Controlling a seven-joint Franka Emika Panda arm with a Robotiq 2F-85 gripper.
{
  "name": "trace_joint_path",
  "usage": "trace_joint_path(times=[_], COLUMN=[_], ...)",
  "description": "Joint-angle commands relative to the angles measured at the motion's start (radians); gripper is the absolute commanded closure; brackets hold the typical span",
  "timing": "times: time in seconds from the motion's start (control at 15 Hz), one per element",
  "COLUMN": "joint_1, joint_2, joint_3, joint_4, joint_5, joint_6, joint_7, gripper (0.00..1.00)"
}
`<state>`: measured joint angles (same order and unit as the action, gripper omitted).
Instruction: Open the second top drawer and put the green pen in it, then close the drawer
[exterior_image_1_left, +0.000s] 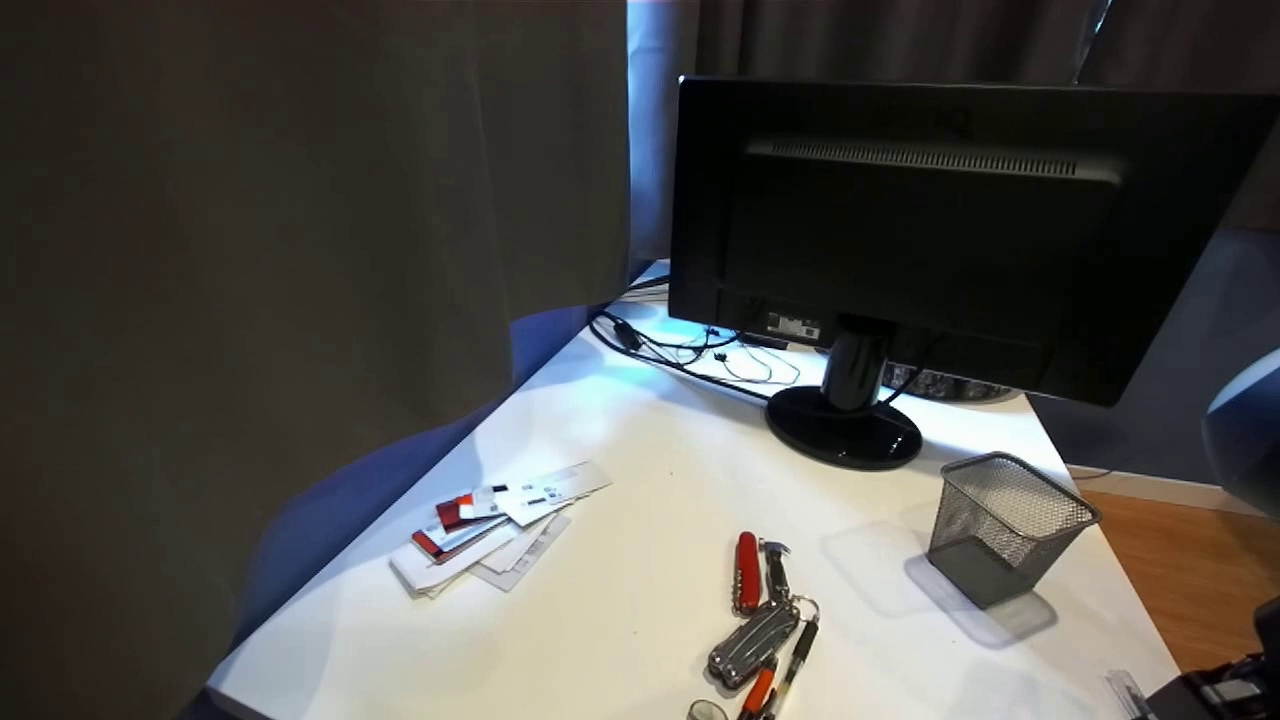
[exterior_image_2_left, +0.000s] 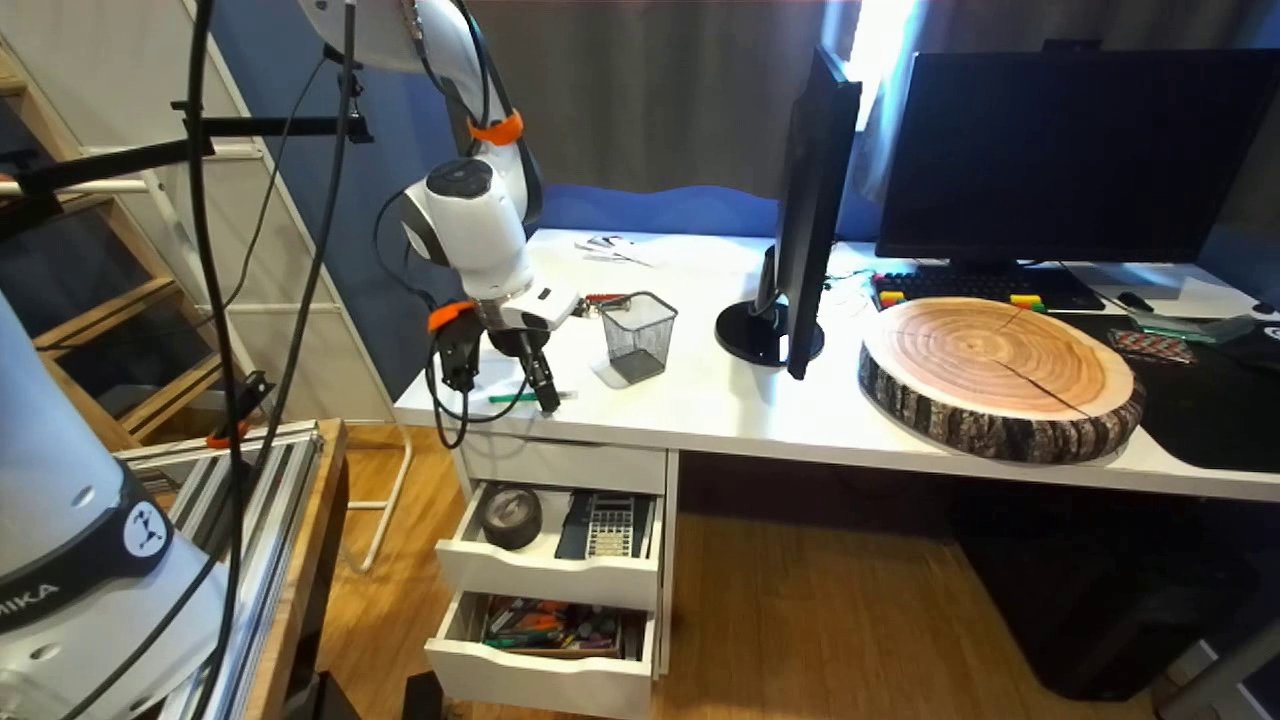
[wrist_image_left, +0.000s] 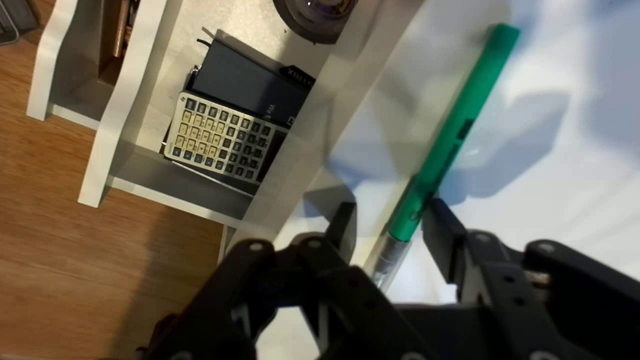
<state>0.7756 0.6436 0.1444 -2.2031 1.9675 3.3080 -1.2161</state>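
Note:
The green pen lies on the white desktop near its front edge; its clear end reaches down between my fingers. It also shows in an exterior view. My gripper is open around the pen, with the right fingertip close beside it and a gap on the left; I cannot tell if it touches. The gripper also shows in an exterior view, low over the desk. The second drawer from the top is pulled open, holding a calculator and a round dark object.
The top drawer is shut, directly above. A lower drawer is also open, with many pens and tools. A mesh cup, multi-tools, papers and a monitor stand or lie on the desk.

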Motion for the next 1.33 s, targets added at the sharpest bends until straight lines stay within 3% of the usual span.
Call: trace_joint_path(times=[0.0, 0.13, 0.2, 0.6, 0.67, 1.13, 1.2, 1.27], joint_1=[-0.006, -0.019, -0.021, -0.053, -0.051, -0.139, -0.17, -0.182], joint_2=[0.022, 0.017, 0.004, -0.008, -0.009, -0.017, -0.026, -0.027], joint_3=[0.002, 0.007, 0.018, 0.01, -0.005, -0.011, 0.011, 0.015], joint_4=[0.012, 0.002, -0.047, -0.158, -0.131, -0.196, -0.248, -0.257], joint_5=[0.002, 0.005, -0.153, -0.447, -0.322, -0.31, -0.488, -0.53], joint_6=[0.026, 0.037, 0.047, 0.089, 0.086, 0.016, -0.001, -0.023], joint_7=[0.011, 0.016, 0.198, 0.598, 0.491, 0.514, 0.691, 0.725], gripper=[0.89, 0.96, 0.97, 0.94, 0.94, 0.94, 0.94, 0.94])
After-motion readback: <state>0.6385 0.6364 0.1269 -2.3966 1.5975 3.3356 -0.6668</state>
